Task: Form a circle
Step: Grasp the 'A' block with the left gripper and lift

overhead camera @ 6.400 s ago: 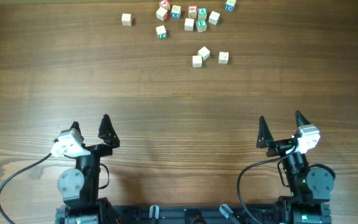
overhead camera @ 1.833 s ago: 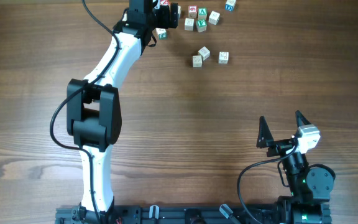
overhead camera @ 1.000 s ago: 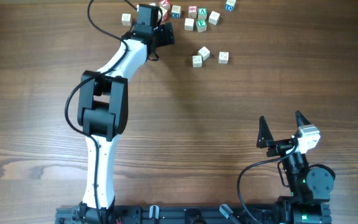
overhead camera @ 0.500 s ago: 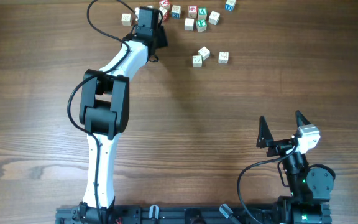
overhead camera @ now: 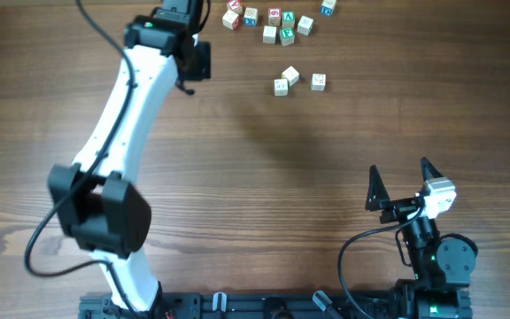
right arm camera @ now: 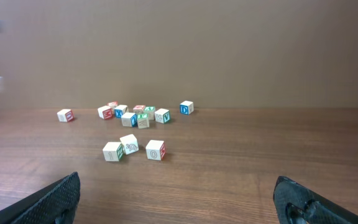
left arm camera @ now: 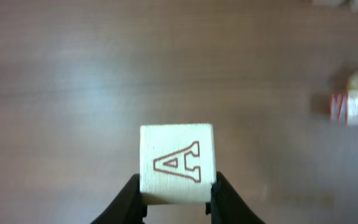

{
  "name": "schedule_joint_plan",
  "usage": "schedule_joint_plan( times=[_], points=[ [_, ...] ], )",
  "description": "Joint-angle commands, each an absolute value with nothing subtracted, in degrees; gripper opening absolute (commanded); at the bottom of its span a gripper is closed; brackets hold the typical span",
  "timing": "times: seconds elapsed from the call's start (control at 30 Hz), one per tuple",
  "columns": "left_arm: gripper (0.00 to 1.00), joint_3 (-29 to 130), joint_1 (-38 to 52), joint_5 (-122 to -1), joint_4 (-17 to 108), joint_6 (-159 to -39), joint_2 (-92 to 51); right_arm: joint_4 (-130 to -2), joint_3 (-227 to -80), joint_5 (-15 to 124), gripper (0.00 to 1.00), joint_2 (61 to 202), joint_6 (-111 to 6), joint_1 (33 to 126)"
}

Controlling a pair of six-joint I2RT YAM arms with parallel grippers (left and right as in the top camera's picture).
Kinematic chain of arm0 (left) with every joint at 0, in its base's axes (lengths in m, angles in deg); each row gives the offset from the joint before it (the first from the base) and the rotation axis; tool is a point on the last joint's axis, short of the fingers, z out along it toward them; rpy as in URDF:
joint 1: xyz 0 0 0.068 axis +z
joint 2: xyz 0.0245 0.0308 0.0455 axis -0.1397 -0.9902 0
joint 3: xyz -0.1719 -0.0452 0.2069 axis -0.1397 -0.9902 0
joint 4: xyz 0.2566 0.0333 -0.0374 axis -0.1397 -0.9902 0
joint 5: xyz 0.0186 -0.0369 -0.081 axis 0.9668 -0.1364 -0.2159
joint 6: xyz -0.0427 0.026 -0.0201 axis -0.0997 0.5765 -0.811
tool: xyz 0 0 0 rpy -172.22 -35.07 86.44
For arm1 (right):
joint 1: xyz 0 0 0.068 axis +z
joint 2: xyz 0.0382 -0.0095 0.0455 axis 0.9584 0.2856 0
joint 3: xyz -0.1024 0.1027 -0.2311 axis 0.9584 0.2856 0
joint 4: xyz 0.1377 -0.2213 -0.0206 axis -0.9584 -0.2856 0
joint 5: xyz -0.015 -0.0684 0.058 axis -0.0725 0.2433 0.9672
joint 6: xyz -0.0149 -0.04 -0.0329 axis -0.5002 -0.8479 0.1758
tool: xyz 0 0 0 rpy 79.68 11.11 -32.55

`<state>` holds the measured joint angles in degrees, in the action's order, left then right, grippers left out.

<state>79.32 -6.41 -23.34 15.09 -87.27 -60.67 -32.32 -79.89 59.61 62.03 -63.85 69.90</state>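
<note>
The left pincer [left arm camera: 178, 190] is clenched on a lettered cube [left arm camera: 178, 163]. The cube is a pale, square-edged wooden block with fine grain, and its visible face carries a red outlined "A" lying on its side. The two black fingers [left arm camera: 129, 199] press against the cube's opposite lower sides; the counter behind it is blurred in the left wrist view. In the overhead view the white-and-black left arm [overhead camera: 122, 111] reaches to the far left part of the counter [overhead camera: 326, 159], a matte brown surface with lengthwise wood grain. The right pincer [overhead camera: 401, 182] is released, its pointed black fingers spread wide near the near edge and grasping nothing. No ring is formed. The three-cube group [overhead camera: 290, 75], small pale wooden cubes with faint printed faces, sits close together on the counter, to the right of the left pincer and apart from it. Beyond the group, near the far edge, lies a loose cluster [overhead camera: 270, 34] of similar cubes bearing red, blue and green letters.
</note>
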Motion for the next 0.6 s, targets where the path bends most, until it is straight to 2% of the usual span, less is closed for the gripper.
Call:
schedule_joint_plan(
  times=[0.0, 0.2, 0.47, 0.57],
  points=[
    [0.11, 76.8, -4.7, -24.7, 6.5, -90.7, -61.9, -32.2, -79.8, 59.2, 1.0, 61.7, -64.9, 70.1],
    [0.11, 65.4, -3.4, -26.8, 7.9, -90.9, -61.9, -32.2, -79.8, 59.2, 1.0, 61.7, -64.8, 70.1],
    [0.16, 44.0, 0.1, -29.3, 35.5, -92.1, -61.9, -32.2, -79.8, 59.2, 1.0, 61.7, -64.9, 70.1],
    [0.17, 39.9, 1.4, -29.3, 40.8, -92.4, -61.9, -32.2, -79.8, 59.2, 1.0, 61.7, -64.9, 70.1]
  ],
)
